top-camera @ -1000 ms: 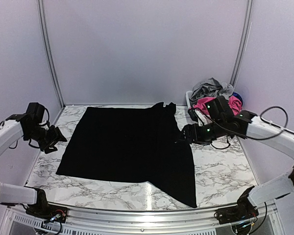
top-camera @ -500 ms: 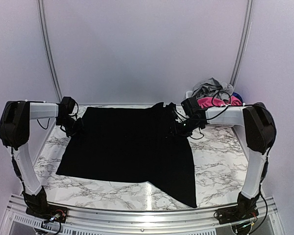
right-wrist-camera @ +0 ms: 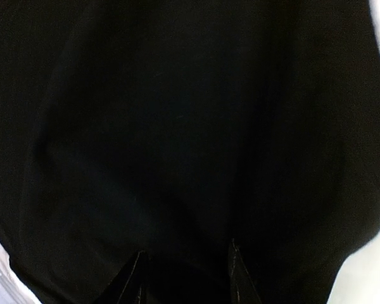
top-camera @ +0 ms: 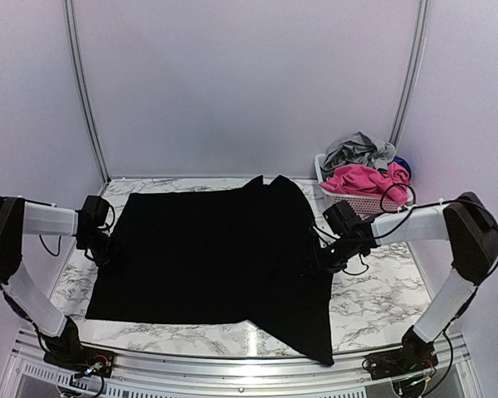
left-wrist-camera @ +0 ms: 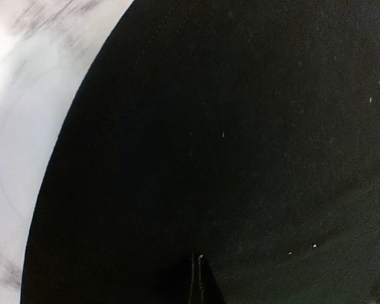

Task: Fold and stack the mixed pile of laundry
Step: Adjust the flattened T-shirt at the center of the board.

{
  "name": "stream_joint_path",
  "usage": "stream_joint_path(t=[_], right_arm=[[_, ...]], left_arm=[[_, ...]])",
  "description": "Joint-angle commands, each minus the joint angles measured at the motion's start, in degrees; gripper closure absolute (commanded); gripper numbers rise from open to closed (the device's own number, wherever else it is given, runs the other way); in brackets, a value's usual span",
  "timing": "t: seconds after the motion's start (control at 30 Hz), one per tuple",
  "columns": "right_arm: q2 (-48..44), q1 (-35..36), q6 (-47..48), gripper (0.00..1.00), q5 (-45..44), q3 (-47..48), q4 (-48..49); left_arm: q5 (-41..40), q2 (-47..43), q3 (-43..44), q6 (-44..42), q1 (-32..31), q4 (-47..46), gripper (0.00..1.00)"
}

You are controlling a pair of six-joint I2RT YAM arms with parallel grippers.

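The black cloth lies flat, long axis left to right, tail pointing lower right; the left gripper presses on top of it, but whether the right gripper does, I cannot tell.

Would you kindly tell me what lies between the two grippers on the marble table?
The large black cloth, spread on the marble table, fills the stretch from the left gripper to the right gripper, as the top external view shows.

Black cloth spread on table; left gripper, right gripper at edges.
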State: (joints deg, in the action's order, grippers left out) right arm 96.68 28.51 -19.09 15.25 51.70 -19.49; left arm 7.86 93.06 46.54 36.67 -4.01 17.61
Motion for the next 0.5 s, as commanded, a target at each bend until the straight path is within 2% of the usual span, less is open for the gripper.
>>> stream_joint_path(t=[0.0,0.07,0.13,0.23,0.37,0.47], right_arm=[[-6.23,8.62,-7.52,0.57,2.68,-8.86,-5.86],[-10.06,11.47,-10.49,0.55,3.73,-11.30,-6.42],[-13.33,11.74,-11.68,0.53,4.60,-11.86,-6.99],[-14.89,8.70,-7.41,0.50,1.75,-5.59,-10.57],[-10.91,2.74,-1.02,0.47,-0.60,4.91,-9.44],[-2.15,0.82,3.06,0.47,-1.70,14.58,-7.42]], left_arm=[[-5.09,-5.59,-11.07,2.22,0.41,10.72,0.96],[-5.44,-8.36,-12.94,1.15,0.41,11.23,0.93],[-4.21,-10.13,-12.77,0.47,0.41,11.51,0.85],[-4.16,-11.99,-8.82,0.38,0.39,12.95,0.70],[-4.33,-10.96,0.66,-2.43,0.28,13.48,0.63],[-4.42,-4.66,9.45,-6.08,0.28,13.42,0.61]])
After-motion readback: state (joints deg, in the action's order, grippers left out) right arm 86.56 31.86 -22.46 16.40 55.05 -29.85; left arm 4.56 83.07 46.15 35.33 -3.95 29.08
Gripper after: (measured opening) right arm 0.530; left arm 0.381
